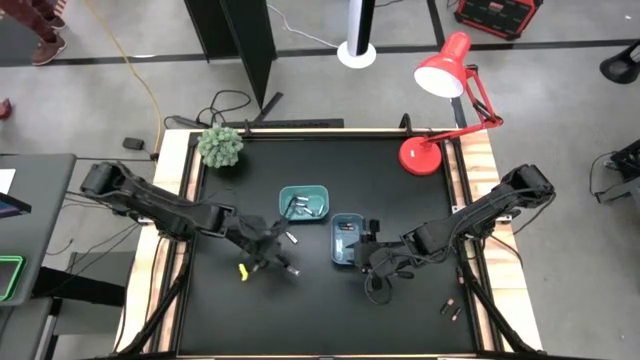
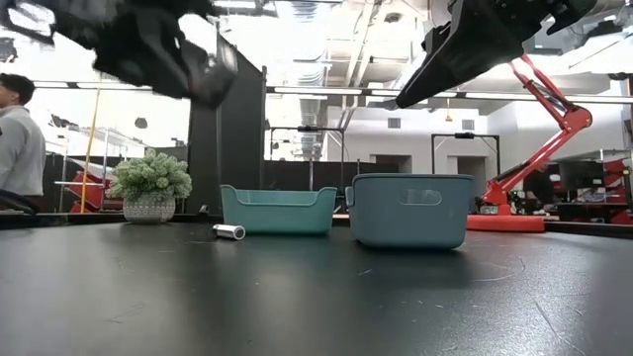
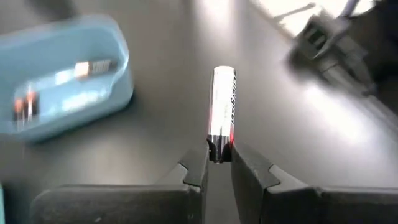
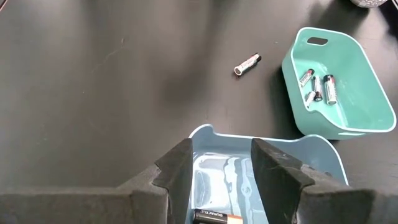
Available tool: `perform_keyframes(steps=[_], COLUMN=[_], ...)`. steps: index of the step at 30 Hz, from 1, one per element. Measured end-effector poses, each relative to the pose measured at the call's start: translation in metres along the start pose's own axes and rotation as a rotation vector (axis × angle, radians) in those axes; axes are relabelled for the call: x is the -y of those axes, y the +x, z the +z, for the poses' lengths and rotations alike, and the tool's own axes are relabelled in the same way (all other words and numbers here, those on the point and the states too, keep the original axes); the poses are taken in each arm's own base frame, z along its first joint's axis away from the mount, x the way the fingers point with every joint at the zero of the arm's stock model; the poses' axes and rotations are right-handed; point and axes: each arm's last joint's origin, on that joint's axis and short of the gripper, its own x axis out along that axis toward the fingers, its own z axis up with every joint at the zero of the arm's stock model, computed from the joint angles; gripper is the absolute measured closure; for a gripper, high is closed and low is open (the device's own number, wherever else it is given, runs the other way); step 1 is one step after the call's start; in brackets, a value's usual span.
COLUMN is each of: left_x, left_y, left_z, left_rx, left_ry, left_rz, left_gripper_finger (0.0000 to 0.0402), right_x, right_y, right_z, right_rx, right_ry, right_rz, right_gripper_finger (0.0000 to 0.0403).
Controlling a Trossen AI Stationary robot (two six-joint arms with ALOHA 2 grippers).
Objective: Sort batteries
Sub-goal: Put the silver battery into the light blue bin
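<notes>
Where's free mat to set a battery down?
Free: the mat's near edge, below both grippers, and the strip between plant and lamp base. Crowded: the middle, around the teal tray, blue tray and a loose battery.

You're looking at a matte black desk point(image 1: 320, 320) with pale wooden edge strips, standing on a grey concrete floor point(image 1: 560, 100). At its far right corner sits a red articulated desk lamp point(image 1: 440, 75) on a round red base; at the far left corner, a small green potted plant point(image 1: 220, 146) in a pale patterned pot. Behind the desk you have a tall black partition panel point(image 2: 229, 138), a white pedestal base point(image 1: 356, 52), bright ceiling lights, and a person in a grey top point(image 2: 20, 148) at the left.
</notes>
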Motion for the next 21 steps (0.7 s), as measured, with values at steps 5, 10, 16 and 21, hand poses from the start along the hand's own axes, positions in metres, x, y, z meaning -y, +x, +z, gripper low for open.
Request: perform_keyframes(steps=[5,10,16,21], left_x=[0.007,0.008,0.000,0.001], left_y=[-0.016,-0.019,-0.019,-0.021], left_z=[0.013,0.015,0.014,0.022], left_rx=[0.099,0.109,0.094,0.186], left_ry=[0.048,0.041,-0.078,-0.089], left_rz=[-0.050,-0.038,0.100,-0.027], left_gripper_finger=[0.0363,0.0363,0.0362,0.0362], right_x=[0.000,0.000,0.000,0.000], right_y=[0.000,0.000,0.000,0.000], right_z=[0.000,0.000,0.000,0.000], right_rx=[0.000,0.000,0.001,0.001], right_ry=[0.000,0.000,0.000,0.001], right_rz=[0.000,0.000,0.000,0.000], right_gripper_finger=[0.0226,0.0226,0.0226,0.0226])
